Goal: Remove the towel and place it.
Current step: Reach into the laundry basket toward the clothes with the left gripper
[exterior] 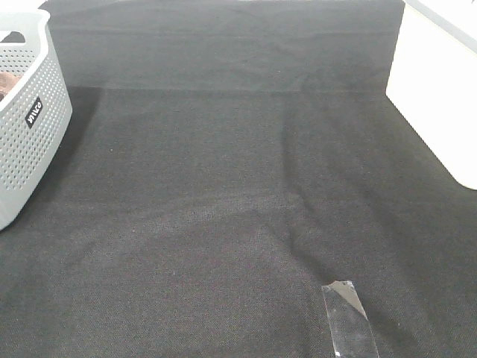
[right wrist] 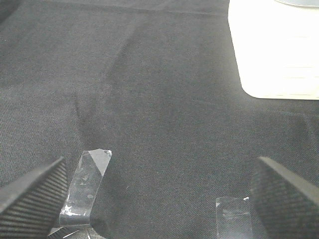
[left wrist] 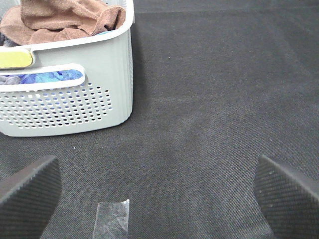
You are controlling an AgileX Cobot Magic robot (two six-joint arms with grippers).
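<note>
The brown towel [left wrist: 65, 19] lies crumpled in a grey perforated laundry basket [left wrist: 99, 84], on top of other cloths. In the exterior high view only a sliver of the towel [exterior: 9, 80] shows inside the basket [exterior: 33, 127] at the far left. My left gripper [left wrist: 157, 199] is open and empty, hovering over the black table covering some way in front of the basket. My right gripper [right wrist: 157, 199] is open and empty over the black covering. Neither gripper shows in the exterior high view.
A strip of clear tape [exterior: 349, 319] sticks to the black covering [exterior: 223, 186] near the front; it also shows in the left wrist view [left wrist: 112, 218] and the right wrist view [right wrist: 84, 186]. A white surface [exterior: 436, 82] lies at the right. A blue patterned cloth [left wrist: 42, 78] shows through the basket handle.
</note>
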